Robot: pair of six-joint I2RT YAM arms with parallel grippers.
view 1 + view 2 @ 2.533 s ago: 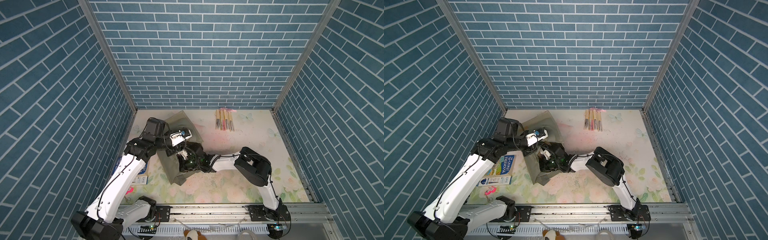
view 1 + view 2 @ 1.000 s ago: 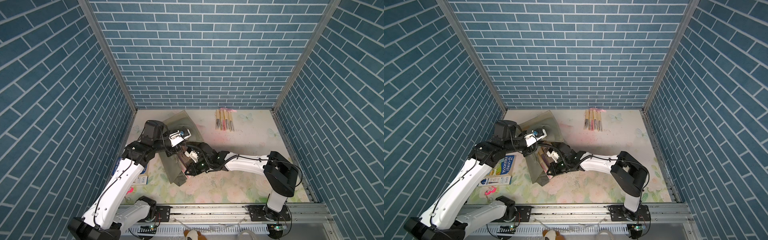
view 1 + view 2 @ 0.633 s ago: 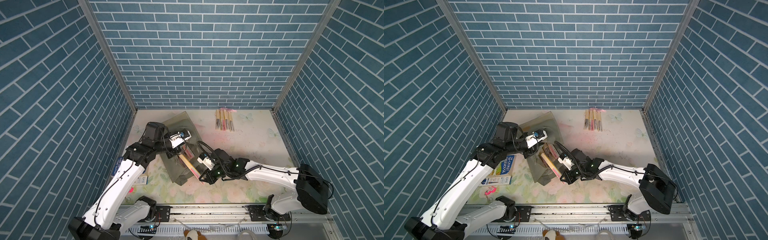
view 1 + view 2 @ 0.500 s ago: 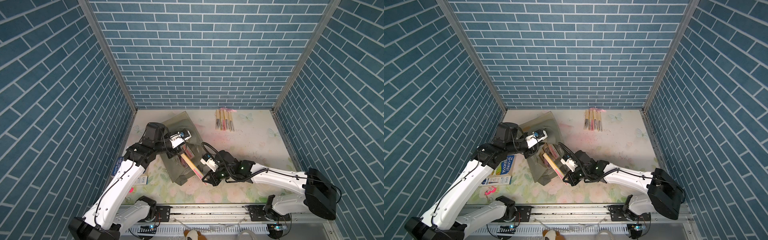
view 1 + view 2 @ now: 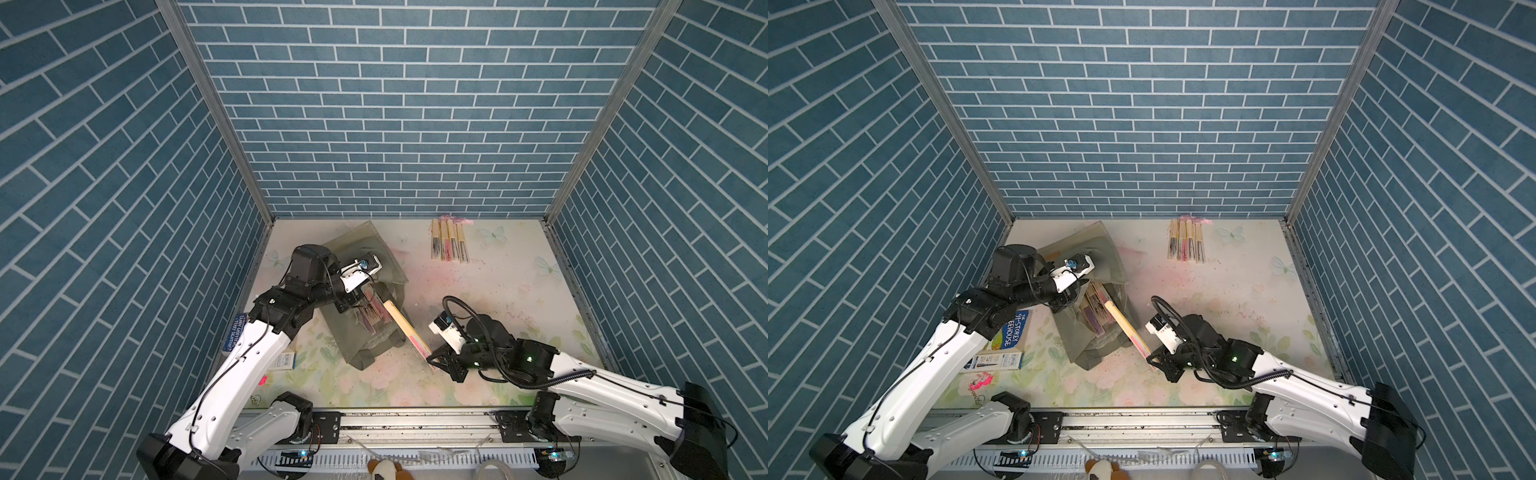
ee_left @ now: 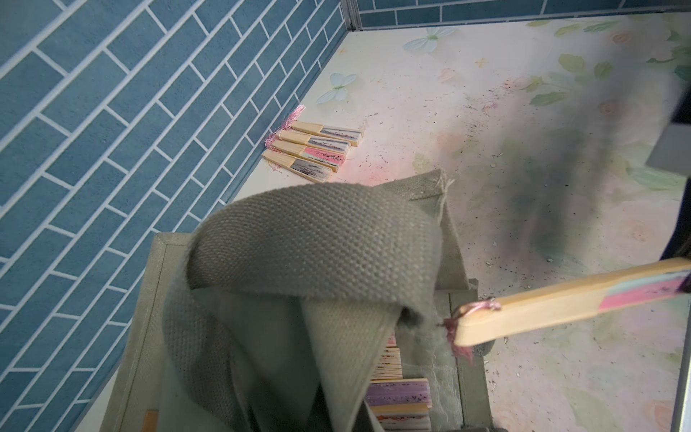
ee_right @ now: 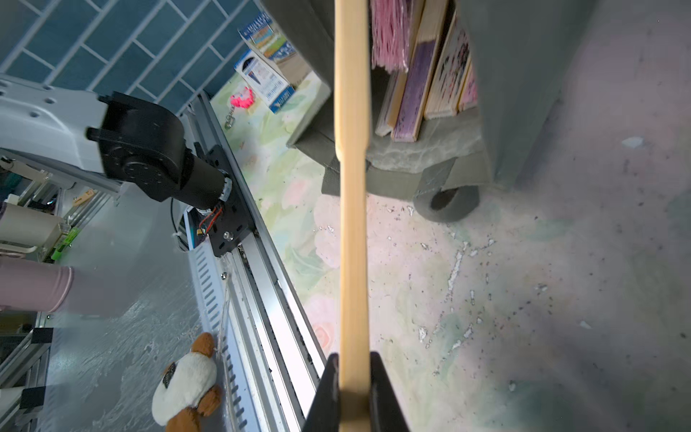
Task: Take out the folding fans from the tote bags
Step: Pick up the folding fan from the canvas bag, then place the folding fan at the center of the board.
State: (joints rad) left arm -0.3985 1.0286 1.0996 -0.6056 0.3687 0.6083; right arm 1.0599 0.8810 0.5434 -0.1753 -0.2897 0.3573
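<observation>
The held folding fan [image 5: 405, 328] is a closed fan with pale bamboo sticks. It is raised at a slant between the tote bag [image 5: 365, 249] and the right gripper [image 5: 436, 362]. The right gripper is clamped on its pink pleated end, with one finger on each flat side, as the right wrist view confirms [image 7: 351, 224]. The tasselled end [image 6: 461, 329] lies at the rim of the bag's mouth; contact with the fabric cannot be determined. More closed fans [image 5: 372, 312], purple, pink and speckled, stand packed inside the grey-green bag. The left gripper [image 5: 352, 300] is closed on the bag at its mouth, and a strap handle [image 6: 314, 232] drapes across the left wrist view. Four fans [image 5: 449, 246] lie side by side near the back wall, well apart from the bag. A blue book [image 5: 1013, 329], a small box [image 5: 994, 360] and a pink keychain [image 5: 980, 380] lie on the floral table [image 5: 507, 286] beside the left arm.
</observation>
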